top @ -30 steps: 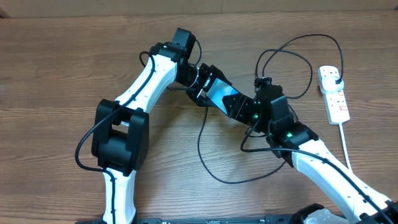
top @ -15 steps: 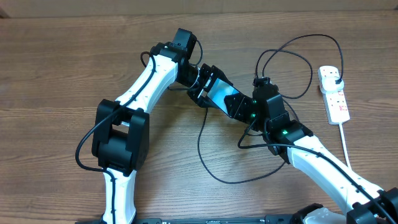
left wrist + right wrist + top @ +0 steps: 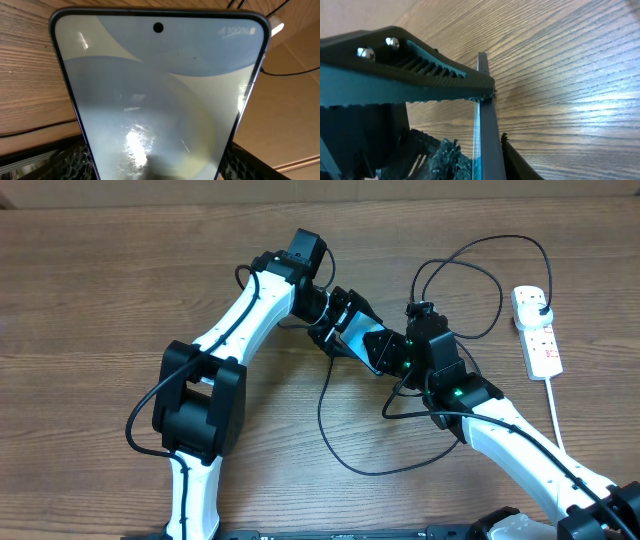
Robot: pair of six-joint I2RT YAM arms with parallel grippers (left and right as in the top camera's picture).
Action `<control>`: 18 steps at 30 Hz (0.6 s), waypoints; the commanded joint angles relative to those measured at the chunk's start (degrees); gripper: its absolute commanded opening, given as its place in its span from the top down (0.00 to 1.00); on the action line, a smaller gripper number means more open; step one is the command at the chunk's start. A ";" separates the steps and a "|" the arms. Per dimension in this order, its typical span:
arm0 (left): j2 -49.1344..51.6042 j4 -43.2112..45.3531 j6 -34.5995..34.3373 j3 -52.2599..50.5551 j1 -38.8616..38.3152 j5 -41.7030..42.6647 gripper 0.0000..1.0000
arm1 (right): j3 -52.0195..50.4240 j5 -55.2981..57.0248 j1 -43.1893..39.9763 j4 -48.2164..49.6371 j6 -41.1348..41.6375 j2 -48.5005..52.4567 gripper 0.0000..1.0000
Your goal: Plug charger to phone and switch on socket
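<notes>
Left claw clasps phone; right claw meets its end.

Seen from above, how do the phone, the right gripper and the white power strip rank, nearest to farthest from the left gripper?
1. The phone: gripped in the left gripper itself, mid-table.
2. The right gripper: at the phone's other end, just toward the picture's right.
3. The socket: far off near the picture's right edge.
</notes>
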 commanded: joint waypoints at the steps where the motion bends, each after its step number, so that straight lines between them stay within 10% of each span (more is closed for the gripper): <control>1: 0.22 0.24 -0.48 1.68 -0.17 1.33 0.28 | 1.07 -0.07 0.17 0.44 -0.17 0.22 0.75; 18: 0.22 0.26 -0.94 1.68 -0.39 1.33 0.29 | 1.07 -0.07 0.17 0.50 -0.15 0.22 0.89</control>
